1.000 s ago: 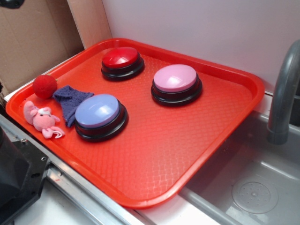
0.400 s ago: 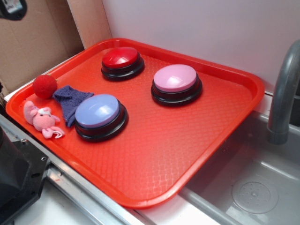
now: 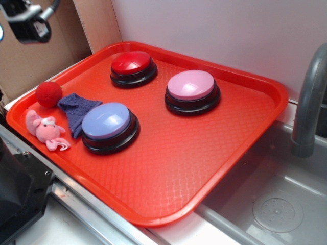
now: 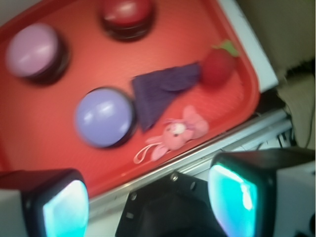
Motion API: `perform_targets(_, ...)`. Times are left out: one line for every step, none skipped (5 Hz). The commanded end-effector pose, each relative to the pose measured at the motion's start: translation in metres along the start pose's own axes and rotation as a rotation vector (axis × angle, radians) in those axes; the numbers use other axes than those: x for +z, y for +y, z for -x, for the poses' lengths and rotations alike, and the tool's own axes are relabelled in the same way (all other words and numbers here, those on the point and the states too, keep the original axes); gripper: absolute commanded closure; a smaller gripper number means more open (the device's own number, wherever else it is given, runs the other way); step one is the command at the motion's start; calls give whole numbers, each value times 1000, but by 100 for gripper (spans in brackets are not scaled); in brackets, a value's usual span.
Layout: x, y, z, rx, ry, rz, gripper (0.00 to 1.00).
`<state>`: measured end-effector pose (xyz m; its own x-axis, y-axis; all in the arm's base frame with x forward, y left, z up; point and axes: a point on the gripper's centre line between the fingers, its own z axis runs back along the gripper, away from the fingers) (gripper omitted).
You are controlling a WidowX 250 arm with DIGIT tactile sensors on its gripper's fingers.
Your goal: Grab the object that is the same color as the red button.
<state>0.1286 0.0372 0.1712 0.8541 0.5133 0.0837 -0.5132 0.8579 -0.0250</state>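
With its jaws wide apart and empty, the gripper (image 4: 148,197) could snag the blue cloth (image 4: 163,91) touching the red ball (image 4: 218,66) at upper right in the wrist view.

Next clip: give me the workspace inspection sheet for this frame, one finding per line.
Surface: orange-red tray, beside a sink basin.
Job's things: red ball in the tray's left corner, untouched; red button at the back.
Clutter: blue cloth by the ball; pink plush toy; lavender-blue button; pink button.
Grippers: gripper open, fingers empty, above the tray's left side.
Cables: one at the arm, top left.
Surroundings: white wall, cardboard, grey faucet.
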Motion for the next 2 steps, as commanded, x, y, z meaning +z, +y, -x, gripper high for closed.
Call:
perform_targets(-48, 41, -32, 268, -39, -93, 0)
perform_targets(-68, 60, -47, 382, -61, -145, 0)
